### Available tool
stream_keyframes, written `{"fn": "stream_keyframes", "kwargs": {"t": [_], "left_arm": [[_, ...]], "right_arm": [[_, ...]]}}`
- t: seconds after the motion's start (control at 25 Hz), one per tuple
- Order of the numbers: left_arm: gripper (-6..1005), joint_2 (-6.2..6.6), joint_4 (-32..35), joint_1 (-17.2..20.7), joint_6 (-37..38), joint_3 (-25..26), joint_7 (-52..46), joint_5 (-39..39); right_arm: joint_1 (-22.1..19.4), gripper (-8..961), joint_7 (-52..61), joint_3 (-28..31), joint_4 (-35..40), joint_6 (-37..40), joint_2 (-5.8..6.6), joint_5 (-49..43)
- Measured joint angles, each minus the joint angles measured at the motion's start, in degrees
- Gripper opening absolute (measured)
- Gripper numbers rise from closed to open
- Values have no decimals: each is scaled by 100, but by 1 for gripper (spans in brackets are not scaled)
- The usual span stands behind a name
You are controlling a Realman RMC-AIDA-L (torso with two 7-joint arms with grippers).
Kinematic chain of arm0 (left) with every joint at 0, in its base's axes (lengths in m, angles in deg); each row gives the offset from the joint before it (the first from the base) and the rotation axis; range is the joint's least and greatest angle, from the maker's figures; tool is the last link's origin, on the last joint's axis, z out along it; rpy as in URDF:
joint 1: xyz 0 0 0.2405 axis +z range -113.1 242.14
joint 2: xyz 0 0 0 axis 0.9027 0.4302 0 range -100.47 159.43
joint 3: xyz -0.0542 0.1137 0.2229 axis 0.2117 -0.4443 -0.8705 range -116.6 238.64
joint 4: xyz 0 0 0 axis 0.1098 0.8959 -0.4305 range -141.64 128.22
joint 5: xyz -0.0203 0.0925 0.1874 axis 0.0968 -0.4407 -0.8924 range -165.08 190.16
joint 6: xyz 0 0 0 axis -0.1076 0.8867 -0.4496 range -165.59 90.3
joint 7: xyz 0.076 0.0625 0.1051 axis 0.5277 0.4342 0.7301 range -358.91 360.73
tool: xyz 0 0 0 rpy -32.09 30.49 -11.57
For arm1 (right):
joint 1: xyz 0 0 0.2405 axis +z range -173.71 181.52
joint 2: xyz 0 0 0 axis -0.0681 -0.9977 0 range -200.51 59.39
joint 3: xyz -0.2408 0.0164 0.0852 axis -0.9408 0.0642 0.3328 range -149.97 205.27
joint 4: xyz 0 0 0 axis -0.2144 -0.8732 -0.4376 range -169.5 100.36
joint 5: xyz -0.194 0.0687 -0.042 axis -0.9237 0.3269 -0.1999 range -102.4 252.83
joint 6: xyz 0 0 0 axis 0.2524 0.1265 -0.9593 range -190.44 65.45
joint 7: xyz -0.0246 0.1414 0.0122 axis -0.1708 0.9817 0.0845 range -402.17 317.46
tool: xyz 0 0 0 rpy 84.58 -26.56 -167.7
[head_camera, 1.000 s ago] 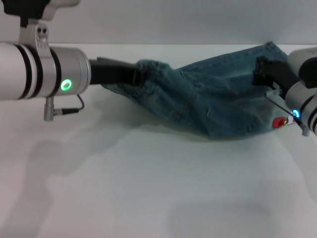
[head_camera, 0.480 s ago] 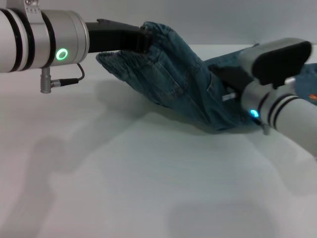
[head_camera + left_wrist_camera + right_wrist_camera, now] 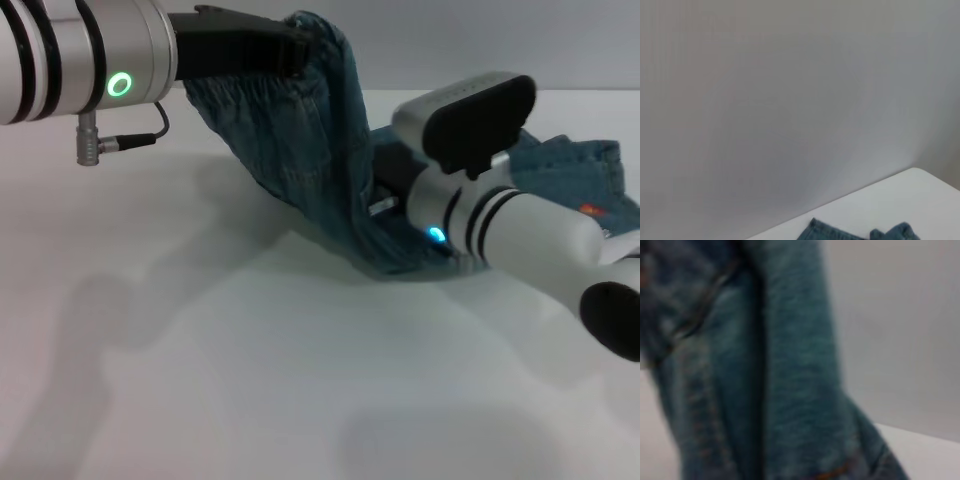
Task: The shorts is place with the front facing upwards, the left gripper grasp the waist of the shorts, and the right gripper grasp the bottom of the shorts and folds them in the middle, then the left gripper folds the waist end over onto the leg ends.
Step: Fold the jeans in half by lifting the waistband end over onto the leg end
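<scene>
Surface: a white table (image 3: 250, 400) under a plain pale grey wall (image 3: 790, 100).
Left gripper (image 3: 300, 55): raised at the far left, its black fingers closed on the waist of the shorts (image 3: 262, 100); a green ring glows on its silver wrist.
Waist of the shorts: lifted clear of the table, the gathered band hanging just below the claw, denim draping down to the right.
Right gripper (image 3: 385, 195): low at centre right, pushed against the hanging denim where it meets the table; its fingertips are hidden by cloth and housing, so I cannot tell how the jaws stand.
Bottom of the shorts (image 3: 600, 195): flat on the table at the far right behind the right arm, with a small red tag (image 3: 592, 209).
Left wrist view: mostly wall, with a table corner and a denim edge (image 3: 840, 233).
Right wrist view: wall and table edge at the right, and close denim with orange stitching (image 3: 705, 440), a detail the head view lacks.
</scene>
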Motion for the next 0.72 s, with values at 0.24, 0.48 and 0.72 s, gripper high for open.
{"fn": "stream_keyframes", "kwargs": {"t": [0.24, 0.48, 0.72], "left_arm": [[82, 0, -21, 13, 3, 60, 79, 1], [87, 0, -22, 111, -3, 196, 155, 1], [92, 7, -71, 143, 3, 240, 164, 3]], "right_arm": [[-77, 0, -4, -287, -48, 134, 4, 93], [-983, 0, -100, 827, -451, 178, 136, -276], [-1458, 0, -99, 1571, -618, -152, 72, -727]]}}
